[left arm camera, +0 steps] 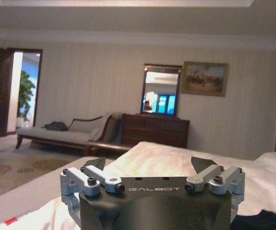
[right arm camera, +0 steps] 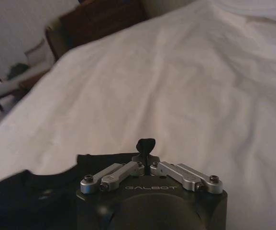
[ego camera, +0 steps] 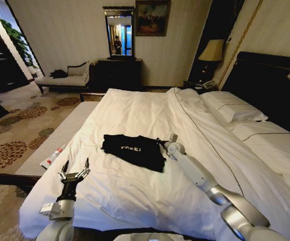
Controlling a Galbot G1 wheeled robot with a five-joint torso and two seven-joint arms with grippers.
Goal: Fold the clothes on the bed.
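Observation:
The clothes are one black T-shirt [ego camera: 133,149] with white chest lettering, lying bunched in a rough rectangle on the bed's white duvet [ego camera: 134,193]. My right gripper [ego camera: 161,143] sits at the shirt's right edge. In the right wrist view the right gripper [right arm camera: 146,162] is shut, with a small tuft of the black fabric [right arm camera: 146,145] pinched between its tips and the rest of the shirt [right arm camera: 32,191] lying beside it. My left gripper [ego camera: 76,167] hovers open over the duvet, left of and nearer than the shirt, apart from it. In the left wrist view the left gripper [left arm camera: 148,165] holds nothing.
A pale bench [ego camera: 59,138] runs along the bed's left side with a small white and red tube [ego camera: 53,156] on it. Pillows [ego camera: 232,108] and a dark headboard [ego camera: 270,83] are at the right. A chaise longue [ego camera: 64,78], dresser [ego camera: 117,74] and lamp [ego camera: 212,50] stand beyond.

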